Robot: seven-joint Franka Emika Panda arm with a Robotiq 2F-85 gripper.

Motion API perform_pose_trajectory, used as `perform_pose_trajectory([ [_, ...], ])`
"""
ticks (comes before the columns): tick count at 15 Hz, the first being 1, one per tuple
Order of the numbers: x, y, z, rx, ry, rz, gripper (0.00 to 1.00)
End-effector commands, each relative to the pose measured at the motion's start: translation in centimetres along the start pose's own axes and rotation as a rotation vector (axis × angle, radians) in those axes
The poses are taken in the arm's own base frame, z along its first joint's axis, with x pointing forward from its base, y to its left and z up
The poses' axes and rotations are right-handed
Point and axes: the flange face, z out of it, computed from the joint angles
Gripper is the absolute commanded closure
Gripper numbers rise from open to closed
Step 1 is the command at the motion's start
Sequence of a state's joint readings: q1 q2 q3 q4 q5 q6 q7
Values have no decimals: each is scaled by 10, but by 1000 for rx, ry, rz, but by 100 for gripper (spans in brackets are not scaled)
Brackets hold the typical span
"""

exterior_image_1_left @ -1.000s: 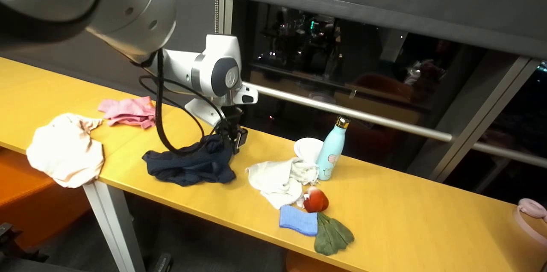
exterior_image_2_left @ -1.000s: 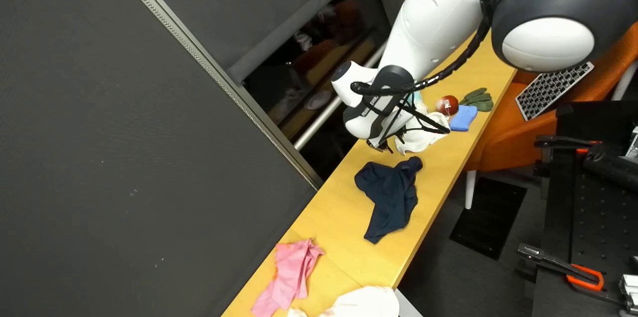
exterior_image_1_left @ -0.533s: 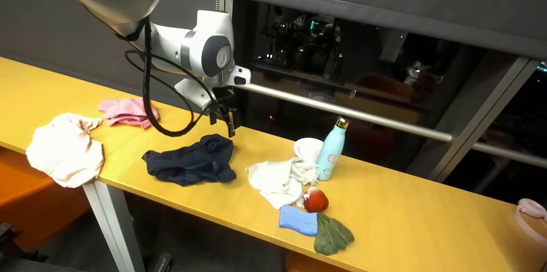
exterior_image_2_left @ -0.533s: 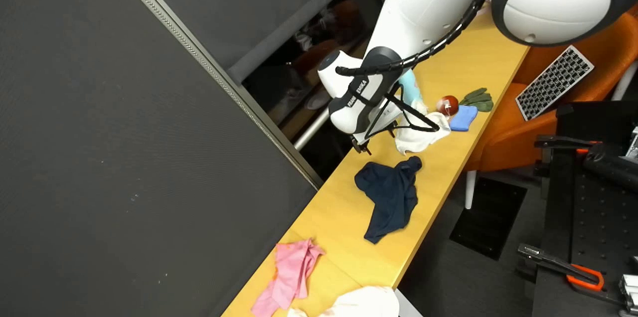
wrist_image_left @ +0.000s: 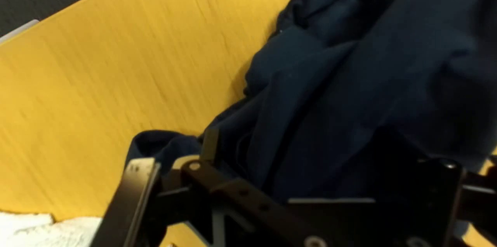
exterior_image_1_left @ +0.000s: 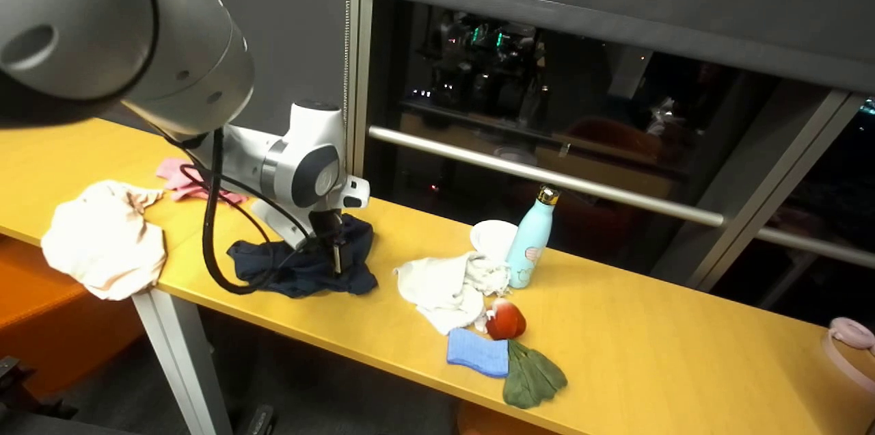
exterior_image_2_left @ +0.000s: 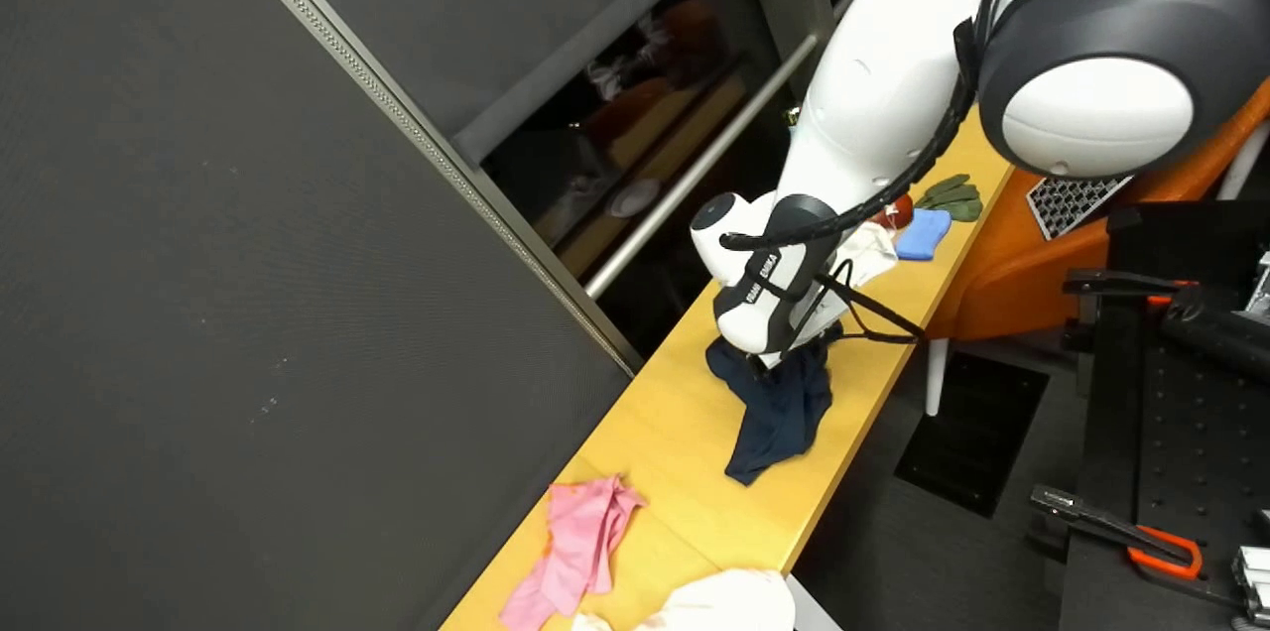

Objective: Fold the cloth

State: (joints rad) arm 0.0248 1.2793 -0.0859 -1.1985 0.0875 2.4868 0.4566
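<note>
The cloth (exterior_image_1_left: 307, 278), dark navy and rumpled, lies on the yellow table; in both exterior views the arm covers part of it. My gripper (exterior_image_1_left: 333, 257) points down over the cloth's broader end in an exterior view. From above, the wrist hides most of the gripper, and the narrower end of the cloth (exterior_image_2_left: 774, 433) extends away from it. In the wrist view the jaws of the gripper (wrist_image_left: 303, 169) stand wide apart, with folds of the cloth (wrist_image_left: 330, 95) below and between them. Whether the fingertips touch the fabric I cannot tell.
A white cloth (exterior_image_1_left: 437, 288) lies beside the navy one, near a white bowl (exterior_image_1_left: 491, 238) and a light-blue bottle (exterior_image_1_left: 530, 243). A blue sponge (exterior_image_1_left: 478, 353) sits by the table's front edge. Pink cloth (exterior_image_2_left: 585, 537) and cream cloth (exterior_image_1_left: 102, 243) lie on the opposite side.
My gripper rose off the far end of the cloth, then came across and down over it. The cloth has kept nearly the same shape and place.
</note>
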Motion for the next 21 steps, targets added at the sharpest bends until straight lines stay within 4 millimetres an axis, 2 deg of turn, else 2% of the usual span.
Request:
perform_pose_trajectory([
  [1,0,-2,38,73,40,-40,0],
  [2,0,-2,45,85,52,-55,25],
  [3,-1,-3,47,94,57,-61,26],
  [7,-1,-16,37,128,61,-86,57],
  [11,8,-51,5,167,84,-115,85],
  [13,15,-74,-22,198,111,-126,99],
  [15,24,-99,-59,227,146,-144,95],
  [17,31,-123,-97,252,183,-165,97],
  [21,30,-163,-162,294,229,-218,96],
])
